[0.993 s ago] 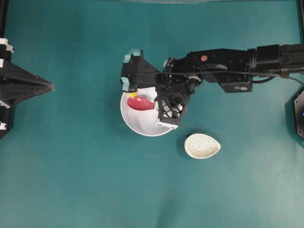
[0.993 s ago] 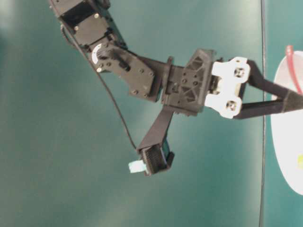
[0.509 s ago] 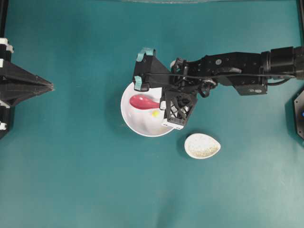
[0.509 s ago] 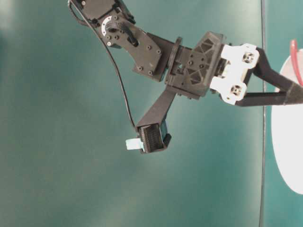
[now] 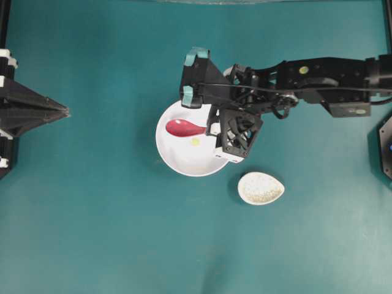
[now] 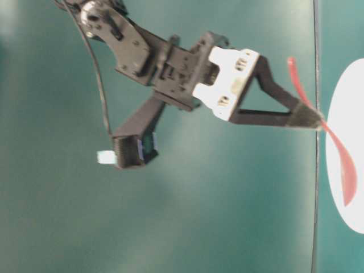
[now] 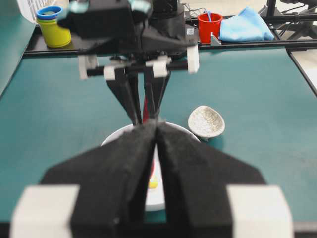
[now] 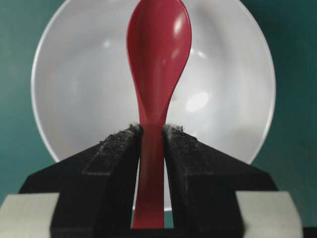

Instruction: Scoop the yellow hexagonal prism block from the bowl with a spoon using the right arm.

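Pink-red spoon point(image 8: 157, 64) clamped by its handle in right gripper point(image 8: 152, 144), scoop empty over bowl point(image 5: 177, 160); yellow block point(image 5: 195, 141) inside bowl, unscooped. Left gripper point(image 7: 155, 130) pinched together, holding nothing.

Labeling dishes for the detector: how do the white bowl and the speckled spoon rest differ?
Size: the bowl is clearly larger than the spoon rest. Shape: the bowl is round, the spoon rest teardrop-shaped. Surface: the bowl is plain white, the spoon rest speckled beige. Contents: the bowl holds the yellow block, with the spoon over it; the spoon rest holds nothing. Both sit on the teal table.
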`<state>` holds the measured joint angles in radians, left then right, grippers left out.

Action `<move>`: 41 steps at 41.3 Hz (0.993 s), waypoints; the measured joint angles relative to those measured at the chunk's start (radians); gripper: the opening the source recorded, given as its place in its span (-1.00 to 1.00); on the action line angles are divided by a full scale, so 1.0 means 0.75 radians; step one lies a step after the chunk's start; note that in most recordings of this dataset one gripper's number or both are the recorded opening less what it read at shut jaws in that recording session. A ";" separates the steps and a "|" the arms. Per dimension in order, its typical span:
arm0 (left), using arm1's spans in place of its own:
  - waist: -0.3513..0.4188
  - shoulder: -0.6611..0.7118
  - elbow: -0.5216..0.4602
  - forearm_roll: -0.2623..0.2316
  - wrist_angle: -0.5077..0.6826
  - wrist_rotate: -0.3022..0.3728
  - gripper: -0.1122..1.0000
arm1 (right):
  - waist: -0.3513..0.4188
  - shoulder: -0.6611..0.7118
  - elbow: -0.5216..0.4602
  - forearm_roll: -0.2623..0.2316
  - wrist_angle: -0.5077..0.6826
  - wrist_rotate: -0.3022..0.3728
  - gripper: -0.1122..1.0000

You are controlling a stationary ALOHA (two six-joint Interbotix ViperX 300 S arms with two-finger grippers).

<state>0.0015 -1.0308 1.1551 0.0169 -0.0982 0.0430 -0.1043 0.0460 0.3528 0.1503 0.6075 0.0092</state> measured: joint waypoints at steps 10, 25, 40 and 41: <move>0.000 0.000 -0.002 0.000 0.000 0.000 -0.63 | 0.000 -0.057 0.004 -0.002 0.039 0.000 -0.36; 0.000 0.000 -0.002 0.000 0.000 0.000 -0.63 | 0.002 -0.084 0.006 -0.004 0.061 0.000 -0.36; 0.000 0.000 0.000 0.000 0.000 0.000 -0.63 | 0.002 -0.119 0.006 -0.002 0.110 0.000 -0.55; 0.000 0.000 -0.002 0.000 0.000 0.000 -0.63 | 0.002 -0.121 0.006 -0.004 0.110 0.002 -0.55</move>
<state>0.0015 -1.0308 1.1536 0.0169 -0.0982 0.0430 -0.1028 -0.0445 0.3574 0.1473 0.6903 0.0107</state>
